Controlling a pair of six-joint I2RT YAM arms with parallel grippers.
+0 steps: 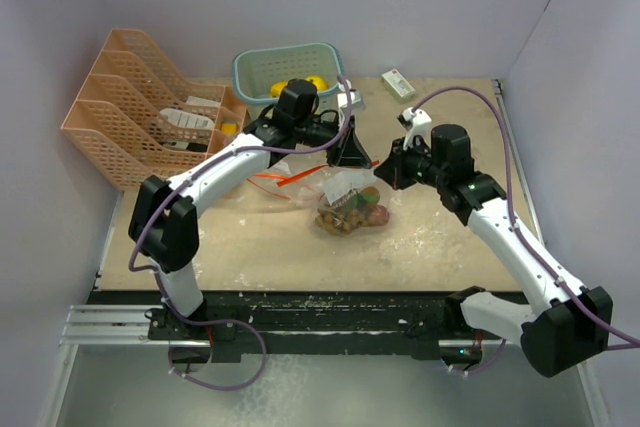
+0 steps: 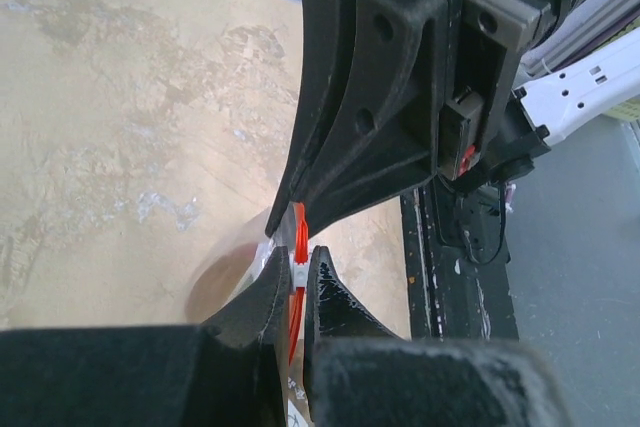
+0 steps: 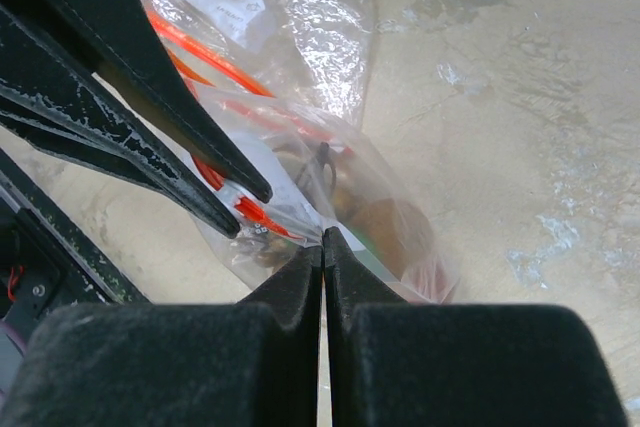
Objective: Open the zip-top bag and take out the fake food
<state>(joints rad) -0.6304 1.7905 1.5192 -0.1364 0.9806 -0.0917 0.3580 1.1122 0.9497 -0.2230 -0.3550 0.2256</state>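
Note:
The clear zip-top bag (image 1: 343, 199) lies mid-table with an orange zip strip (image 2: 298, 237). Brown and reddish fake food (image 1: 352, 216) sits inside it and shows blurred in the right wrist view (image 3: 385, 229). My left gripper (image 1: 360, 159) is shut on the zip strip at its white slider (image 2: 296, 273). My right gripper (image 1: 380, 175) is shut on the bag's plastic edge (image 3: 323, 239) just beside it. The left fingers (image 3: 215, 202) show in the right wrist view, pinching the orange strip. Yellow fake fruit (image 1: 316, 83) lies in the teal basket (image 1: 256, 59).
An orange slotted rack (image 1: 120, 112) stands at the back left with items in it. A white-green box (image 1: 398, 83) lies at the back right. The black rail (image 1: 320, 312) runs along the near edge. Grey walls close in both sides.

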